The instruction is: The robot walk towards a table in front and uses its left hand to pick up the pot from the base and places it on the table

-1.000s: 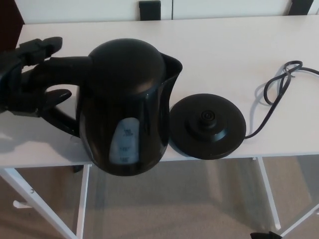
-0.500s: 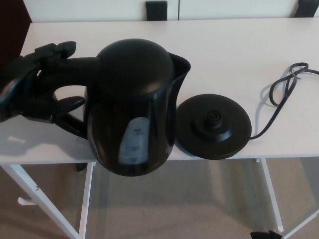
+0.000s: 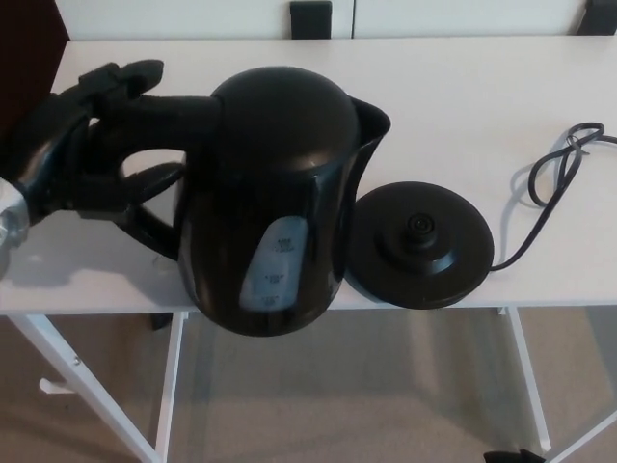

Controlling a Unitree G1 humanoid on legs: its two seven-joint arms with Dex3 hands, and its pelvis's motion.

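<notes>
At the left, the left hand (image 3: 82, 145) is gripping the pot's handle (image 3: 169, 106), its black fingers wrapping around the top bar. The pot (image 3: 280, 193) is off the base and appears to be hanging above the table (image 3: 463, 96). Its body is covering the table's front edge in the head view and sitting just left of the base (image 3: 421, 246).

The risk is lying in the choice of landing spot. Lowered too near the front edge, the pot could be landing half off the table and tipping to the floor. Swung right, it could be knocking the base or settling crooked on its rim. The hand is holding far from the heavy body, so the pot could be twisting in the fingers.

The pot is showing glossy black, with a domed lid, a pointed spout facing the base and a pale water-level window low on its side. Further right, the cord (image 3: 554, 183) is looping across the table. Only the right hand's fingertips are showing, at the bottom edge.
</notes>
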